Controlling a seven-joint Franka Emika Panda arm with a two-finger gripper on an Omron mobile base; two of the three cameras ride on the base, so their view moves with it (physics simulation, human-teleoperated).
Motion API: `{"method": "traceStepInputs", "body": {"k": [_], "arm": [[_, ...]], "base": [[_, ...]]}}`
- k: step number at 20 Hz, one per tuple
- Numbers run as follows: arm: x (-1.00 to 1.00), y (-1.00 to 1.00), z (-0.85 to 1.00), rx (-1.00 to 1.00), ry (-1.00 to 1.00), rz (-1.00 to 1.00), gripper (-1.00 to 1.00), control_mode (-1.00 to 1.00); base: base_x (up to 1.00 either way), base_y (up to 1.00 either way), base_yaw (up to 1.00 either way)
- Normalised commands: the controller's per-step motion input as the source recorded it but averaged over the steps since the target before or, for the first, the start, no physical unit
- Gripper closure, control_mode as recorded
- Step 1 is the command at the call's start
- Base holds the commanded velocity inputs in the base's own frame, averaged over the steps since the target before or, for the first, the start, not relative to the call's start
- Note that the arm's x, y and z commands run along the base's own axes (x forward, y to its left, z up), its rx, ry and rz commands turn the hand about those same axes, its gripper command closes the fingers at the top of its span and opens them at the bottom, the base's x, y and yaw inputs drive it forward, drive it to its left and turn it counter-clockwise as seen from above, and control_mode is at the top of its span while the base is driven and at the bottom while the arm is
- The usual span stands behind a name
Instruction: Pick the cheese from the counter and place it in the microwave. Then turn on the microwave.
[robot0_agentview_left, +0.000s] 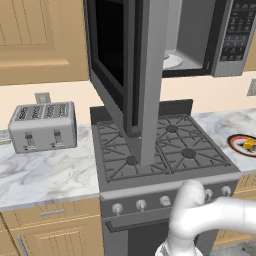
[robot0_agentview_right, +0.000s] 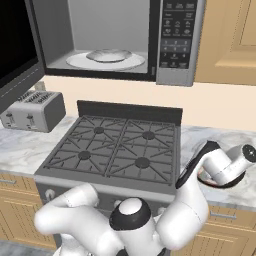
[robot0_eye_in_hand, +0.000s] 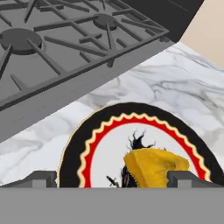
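Observation:
The cheese (robot0_eye_in_hand: 155, 168), a yellow-orange wedge, lies on a round dark plate with a red rim (robot0_eye_in_hand: 94, 144) on the marble counter (robot0_eye_in_hand: 175, 83) right of the stove. My gripper (robot0_eye_in_hand: 113, 179) hangs open just above the plate, and the cheese sits between the fingertips, close to the right one (robot0_eye_in_hand: 186, 178). From the left base, the cheese (robot0_agentview_left: 248, 144) is a small yellow spot at the right edge. The microwave (robot0_agentview_right: 175, 40) hangs above the stove with its door (robot0_agentview_left: 120, 60) swung wide open and its white turntable (robot0_agentview_right: 107, 60) showing. My hand (robot0_agentview_right: 236, 162) hovers over the plate (robot0_agentview_right: 212, 181).
The black gas stove (robot0_agentview_right: 115, 150) with raised grates borders the plate on its left. A silver four-slot toaster (robot0_agentview_left: 42, 126) stands on the counter left of the stove. The open microwave door juts out over the stove. Wooden cabinets (robot0_agentview_right: 230, 35) flank the microwave.

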Motion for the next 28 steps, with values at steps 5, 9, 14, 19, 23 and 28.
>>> {"method": "traceStepInputs", "body": {"k": [5,9,14,19,23,28], "arm": [[0.01,-0.28,-0.28,0.00,0.00,0.01,-1.00,-1.00],[0.04,-0.25,-0.28,0.00,0.00,0.01,-1.00,-1.00],[0.15,-0.26,-0.20,0.00,0.00,0.02,-1.00,-1.00],[0.25,-0.28,-0.15,0.00,0.00,0.03,-1.00,-1.00],[0.36,-0.31,-0.10,0.00,0.00,0.04,-1.00,-1.00],[0.42,-0.30,-0.07,0.00,0.01,0.07,-1.00,-1.00]], "base": [[0.00,0.00,0.00],[0.00,0.00,0.00],[0.00,0.00,0.00],[0.00,0.00,0.00],[0.00,0.00,0.00],[0.00,0.00,0.00]]}}
